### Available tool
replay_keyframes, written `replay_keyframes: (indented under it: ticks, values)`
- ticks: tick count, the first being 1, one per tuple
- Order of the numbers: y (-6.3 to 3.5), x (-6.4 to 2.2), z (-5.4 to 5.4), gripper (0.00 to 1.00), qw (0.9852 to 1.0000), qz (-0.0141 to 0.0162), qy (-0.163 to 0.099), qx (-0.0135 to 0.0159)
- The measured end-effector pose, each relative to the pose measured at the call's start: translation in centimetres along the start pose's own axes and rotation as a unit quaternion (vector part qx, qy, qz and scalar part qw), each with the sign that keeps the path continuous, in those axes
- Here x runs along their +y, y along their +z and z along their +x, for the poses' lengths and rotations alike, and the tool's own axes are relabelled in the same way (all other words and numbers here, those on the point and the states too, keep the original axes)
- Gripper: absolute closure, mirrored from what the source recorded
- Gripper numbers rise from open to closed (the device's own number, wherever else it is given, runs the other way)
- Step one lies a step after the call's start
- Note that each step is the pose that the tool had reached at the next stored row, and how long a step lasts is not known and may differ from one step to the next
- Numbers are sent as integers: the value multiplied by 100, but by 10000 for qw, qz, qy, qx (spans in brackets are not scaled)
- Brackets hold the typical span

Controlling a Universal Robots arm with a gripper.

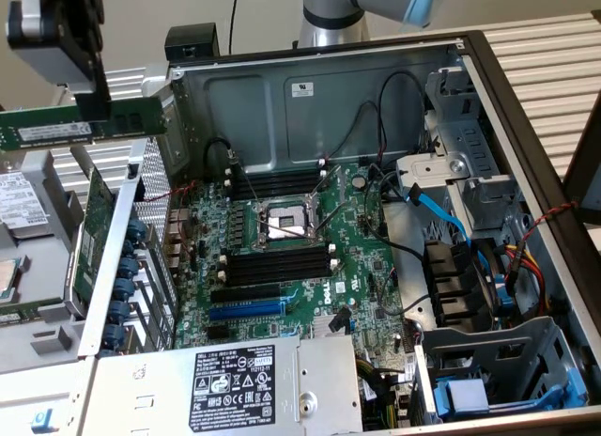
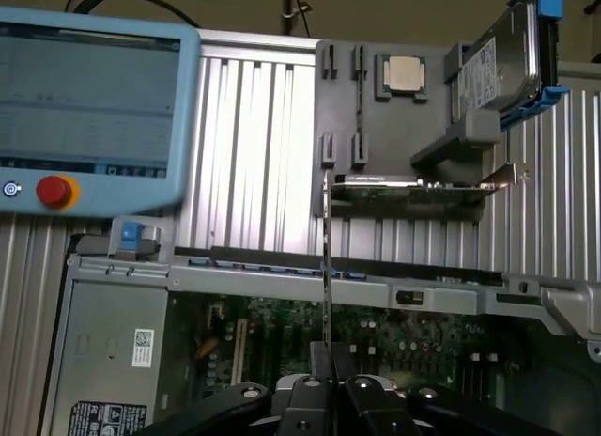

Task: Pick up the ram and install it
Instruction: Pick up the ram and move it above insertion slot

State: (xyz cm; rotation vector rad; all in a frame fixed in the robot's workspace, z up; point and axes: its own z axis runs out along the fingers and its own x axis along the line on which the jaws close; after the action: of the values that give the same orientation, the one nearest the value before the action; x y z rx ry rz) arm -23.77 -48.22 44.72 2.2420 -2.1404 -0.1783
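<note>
My gripper hangs at the exterior view's upper left, outside the open computer case. It is shut on the ram, a long green stick with a white label, held level and lengthwise above the parts tray. In the wrist view the ram shows edge-on as a thin line rising from between the black fingers, with the gripper closed around its middle. On the motherboard, black memory slots with white end clips lie on either side of the processor socket.
A grey parts tray holds a processor chip, a hard drive and a green expansion card. A teach pendant lies on the ribbed table. The power supply, cables and drive cage crowd the case.
</note>
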Motion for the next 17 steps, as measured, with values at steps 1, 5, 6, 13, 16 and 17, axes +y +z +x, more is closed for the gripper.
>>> replay_keyframes:
  ticks: [1, 5, 6, 13, 16, 17]
  values:
    - [-5, -44, 2, 88, 10000, 0, 0, 2]
    - [-25, -228, 10, 88, 10000, 0, 1, 10]
    - [-30, -273, 12, 88, 10000, 0, 1, 12]
    - [-64, -587, 23, 88, 10000, -1, 3, 27]
    - [-78, -723, 27, 88, 10000, -1, 4, 30]
    - [-83, -768, 29, 88, 10000, -1, 4, 32]
